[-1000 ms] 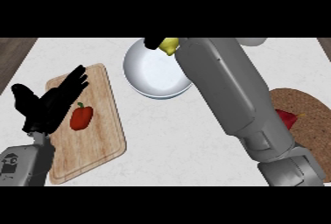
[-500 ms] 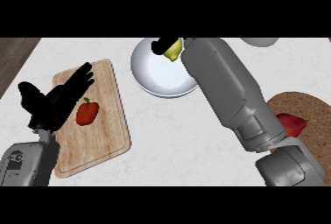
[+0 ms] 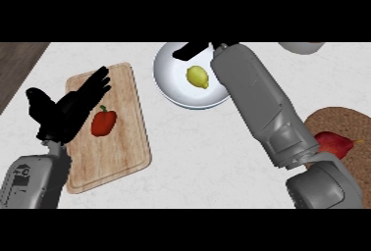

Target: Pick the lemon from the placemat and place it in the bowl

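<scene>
Far left, the left hand (image 3: 64, 109) is up with its fingers spread and relaxed, holding nothing, over the edge of the wooden cutting board (image 3: 123, 162). On that board lies a red pepper (image 3: 103, 122), just beside the hand. Moving across the pale surface (image 3: 203, 162), the white bowl (image 3: 168, 88) sits near the top, and the lemon (image 3: 197, 77) is lying inside it, apart from any fingers. The right hand (image 3: 193, 49) shows dark over the bowl's far rim, empty, fingers loosened. Far right, a red fruit (image 3: 333, 143) rests on the brown placemat (image 3: 334, 120).
</scene>
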`<state>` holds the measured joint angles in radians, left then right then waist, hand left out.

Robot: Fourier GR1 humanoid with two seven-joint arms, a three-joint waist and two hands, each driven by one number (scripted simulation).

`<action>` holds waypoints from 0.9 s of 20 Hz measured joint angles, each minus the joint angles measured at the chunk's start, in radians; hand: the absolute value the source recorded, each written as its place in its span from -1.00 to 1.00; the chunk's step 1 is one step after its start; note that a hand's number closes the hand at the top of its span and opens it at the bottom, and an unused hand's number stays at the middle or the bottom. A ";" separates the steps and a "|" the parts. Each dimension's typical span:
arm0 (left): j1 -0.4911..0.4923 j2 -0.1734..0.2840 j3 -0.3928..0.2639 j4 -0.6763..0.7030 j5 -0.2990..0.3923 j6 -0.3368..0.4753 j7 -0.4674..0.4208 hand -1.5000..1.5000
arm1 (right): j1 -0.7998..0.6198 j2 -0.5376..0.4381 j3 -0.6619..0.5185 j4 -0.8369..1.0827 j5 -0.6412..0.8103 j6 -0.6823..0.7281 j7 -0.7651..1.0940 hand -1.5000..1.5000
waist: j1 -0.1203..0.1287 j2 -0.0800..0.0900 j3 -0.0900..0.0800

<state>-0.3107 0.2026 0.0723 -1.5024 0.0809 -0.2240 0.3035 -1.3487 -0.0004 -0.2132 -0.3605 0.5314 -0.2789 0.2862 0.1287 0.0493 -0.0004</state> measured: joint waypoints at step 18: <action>0.052 0.016 0.039 0.006 0.001 0.008 -0.017 0.00 | 0.009 -0.106 -0.078 0.069 -0.020 -0.253 -0.239 -1.00 | -0.074 -0.029 0.000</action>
<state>-0.2586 0.2182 0.1113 -1.4963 0.0823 -0.2157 0.2864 -1.3398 -0.1061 -0.2917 -0.2911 0.5119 -0.5317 0.0472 0.0547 0.0199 -0.0001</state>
